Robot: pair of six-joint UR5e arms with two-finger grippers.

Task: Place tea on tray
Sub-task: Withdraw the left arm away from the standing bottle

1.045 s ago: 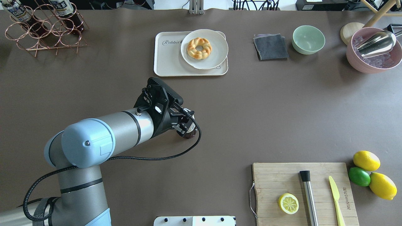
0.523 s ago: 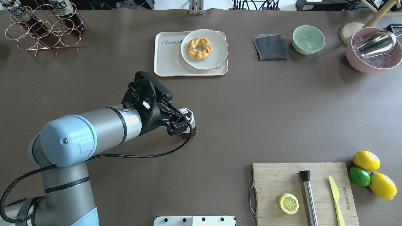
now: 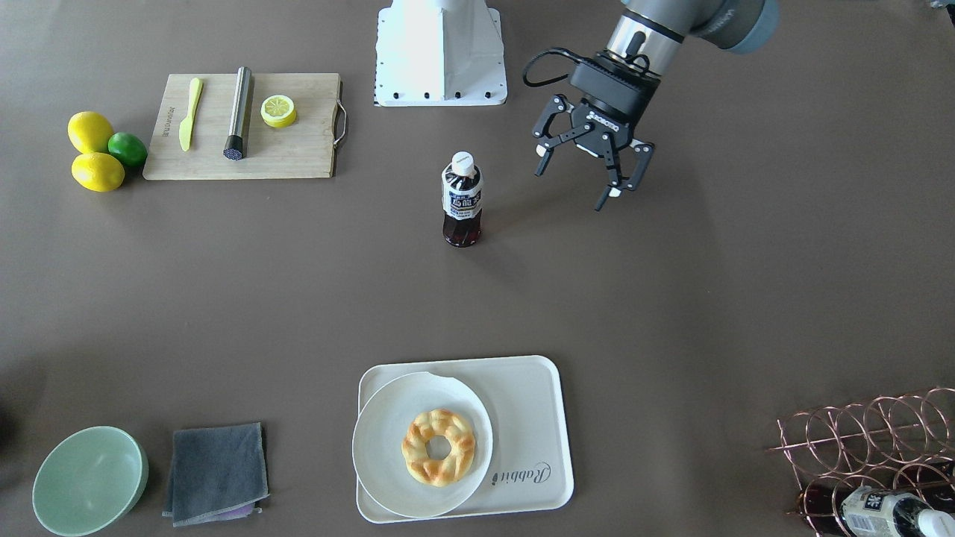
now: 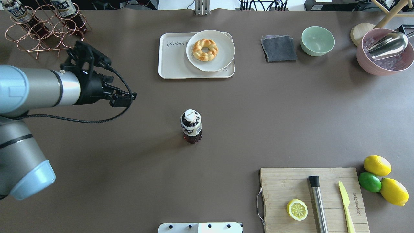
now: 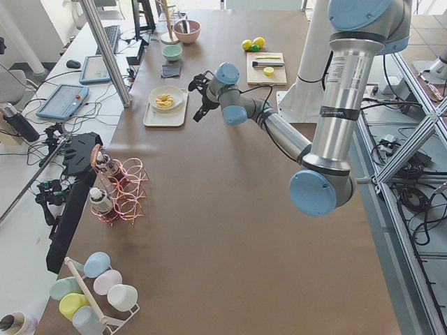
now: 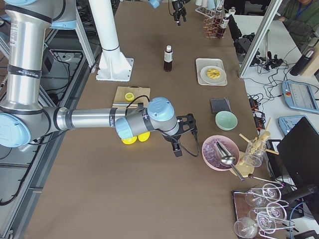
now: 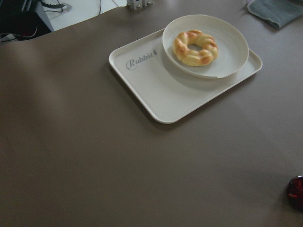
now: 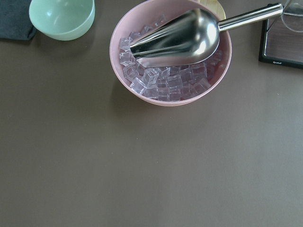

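Observation:
The tea (image 4: pixel 191 127) stands upright and free on the brown table's middle; it also shows in the front view (image 3: pixel 462 198) and, as a dark edge, in the left wrist view (image 7: pixel 296 191). The cream tray (image 4: pixel 173 61) marked "Rabbit" lies beyond it, also in the front view (image 3: pixel 533 418) and the left wrist view (image 7: pixel 156 90). My left gripper (image 3: pixel 568 190) is open and empty, well apart from the tea, on the robot's left (image 4: pixel 129 95). My right gripper (image 6: pixel 182 137) shows only in the right side view, near the pink bowl; it is open and empty.
A round plate (image 4: pixel 210 50) with a doughnut fills the tray's right part. A copper wire rack (image 4: pixel 45 32) with similar bottles stands far left. A grey cloth (image 4: pixel 278 48), green bowl (image 4: pixel 317 40), pink ice bowl (image 4: pixel 385 53), cutting board (image 4: pixel 313 199) and citrus (image 4: pixel 376 165) lie right.
My left gripper has let go of the tea and drawn back to the left and farther away. The tea now stands alone on the table.

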